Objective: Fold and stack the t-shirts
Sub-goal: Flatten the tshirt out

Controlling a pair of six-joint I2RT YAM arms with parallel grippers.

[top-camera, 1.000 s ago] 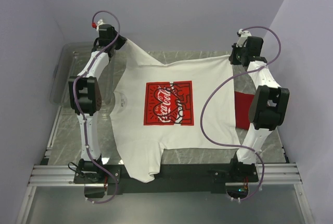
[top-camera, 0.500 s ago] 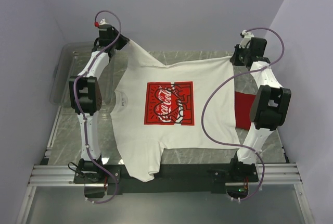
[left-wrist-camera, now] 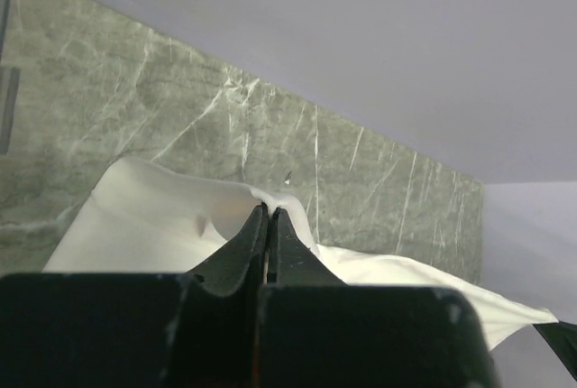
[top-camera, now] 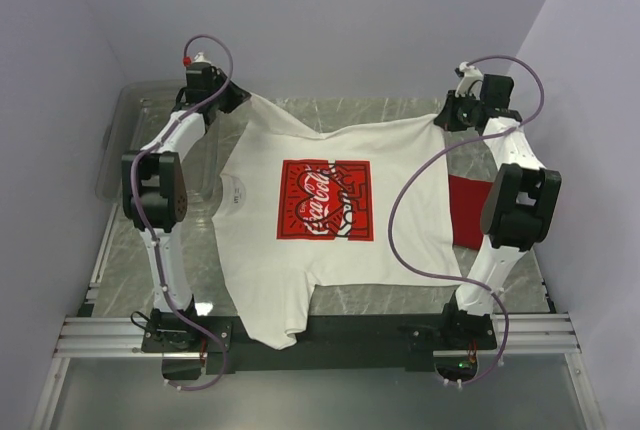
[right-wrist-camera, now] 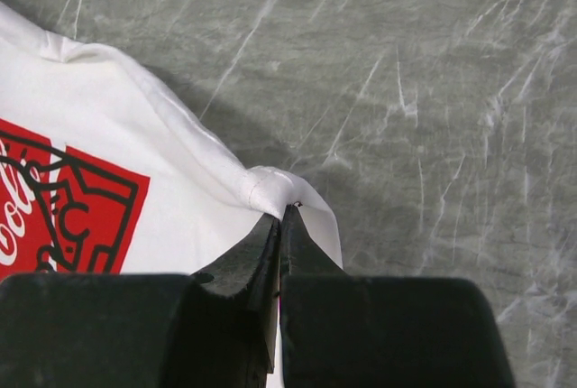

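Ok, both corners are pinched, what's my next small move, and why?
Probably pull both a little farther from the front rail, together. The left gripper and right gripper are shut on far corners of the white shirt, yet its near sleeve hangs over that rail.

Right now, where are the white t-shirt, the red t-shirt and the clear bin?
white t-shirt (top-camera: 320,250), top external view, plain cloth beside the print
red t-shirt (top-camera: 465,215), top external view, exposed strip
clear bin (top-camera: 113,135), top external view, left wall

white t-shirt (top-camera: 300,250), red square print | plain red t-shirt (top-camera: 465,212) | grey-green marbled table (top-camera: 130,250)
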